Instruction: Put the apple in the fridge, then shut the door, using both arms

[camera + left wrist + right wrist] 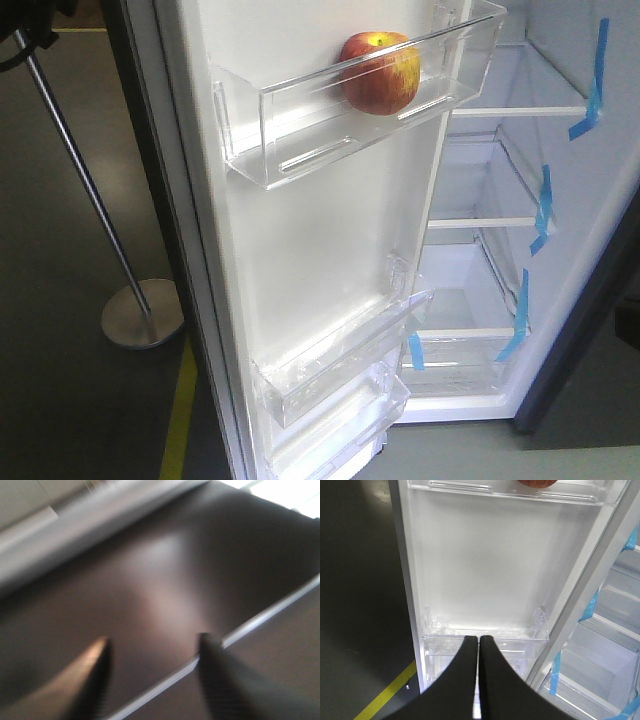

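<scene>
Grey floor [60, 300] behind, the apple [380, 72] already sits in the door [330, 250] bin — your right gripper [479, 641] is closed, empty; left gripper [152, 647] spread, empty. Next, swing the door shut.

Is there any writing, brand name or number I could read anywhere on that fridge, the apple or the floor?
None can be read. The apple shows no sticker, and the clear door bin it sits in, the door lining and the blue tape strips on the fridge are all plain. The left wrist view is too blurred to tell.
</scene>
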### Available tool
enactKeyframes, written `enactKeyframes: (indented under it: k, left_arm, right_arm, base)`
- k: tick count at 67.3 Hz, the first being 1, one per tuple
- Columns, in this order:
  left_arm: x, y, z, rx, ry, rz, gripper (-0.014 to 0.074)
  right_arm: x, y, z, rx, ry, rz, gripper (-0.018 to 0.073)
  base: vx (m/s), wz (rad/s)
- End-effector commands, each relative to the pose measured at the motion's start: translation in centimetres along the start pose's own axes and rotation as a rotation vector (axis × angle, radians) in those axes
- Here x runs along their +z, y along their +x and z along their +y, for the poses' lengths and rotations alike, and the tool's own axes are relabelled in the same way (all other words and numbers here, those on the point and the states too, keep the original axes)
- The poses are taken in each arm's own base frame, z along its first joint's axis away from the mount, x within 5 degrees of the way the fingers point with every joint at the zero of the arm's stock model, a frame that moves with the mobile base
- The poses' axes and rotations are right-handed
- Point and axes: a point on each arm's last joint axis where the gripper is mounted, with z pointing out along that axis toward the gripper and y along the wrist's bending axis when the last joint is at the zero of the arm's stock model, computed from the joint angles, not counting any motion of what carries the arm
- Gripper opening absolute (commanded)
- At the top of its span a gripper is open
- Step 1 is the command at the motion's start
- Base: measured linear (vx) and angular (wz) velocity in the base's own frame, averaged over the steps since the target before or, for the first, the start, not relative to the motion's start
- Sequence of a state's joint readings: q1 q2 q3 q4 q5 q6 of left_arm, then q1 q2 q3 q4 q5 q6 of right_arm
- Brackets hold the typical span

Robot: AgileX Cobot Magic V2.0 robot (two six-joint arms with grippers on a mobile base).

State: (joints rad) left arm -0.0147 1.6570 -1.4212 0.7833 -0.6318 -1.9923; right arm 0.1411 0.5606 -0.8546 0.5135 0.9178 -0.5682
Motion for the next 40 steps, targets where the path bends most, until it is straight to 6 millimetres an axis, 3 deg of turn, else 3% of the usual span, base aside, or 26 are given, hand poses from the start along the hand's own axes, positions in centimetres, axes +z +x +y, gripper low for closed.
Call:
enactKeyframes:
  k: [1,12,22,40]
  left_arm:
    - [0.4,0.1,-3.3,-0.024,0.18,0.069,0.0443]
    - [0.7,1.3,-2.8,-0.007,0.221,0.203,0.0443]
    - [0.6,2.6,-3.6,0.017,0.299,0.301,0.0443]
    - [0.8,7.9,-5.6,0.014,0.429,0.513,0.0409]
  right_arm:
    - [-0.3,-1.1,-0.2,0.008,0.02,-0.075,-0.0003]
    - [-0.3,-1.1,-0.2,0.006,0.021,-0.075,-0.0003]
    - [-0.3,-1.1,-0.2,0.006,0.023,-0.075,-0.0003]
    - [-0.4,-1.7,-0.7,-0.003,0.075,-0.135,-0.0003]
  base:
    - [0.0,0.0]
    - [0.0,0.0]
    - [0.0,0.0]
    - [0.0,0.0]
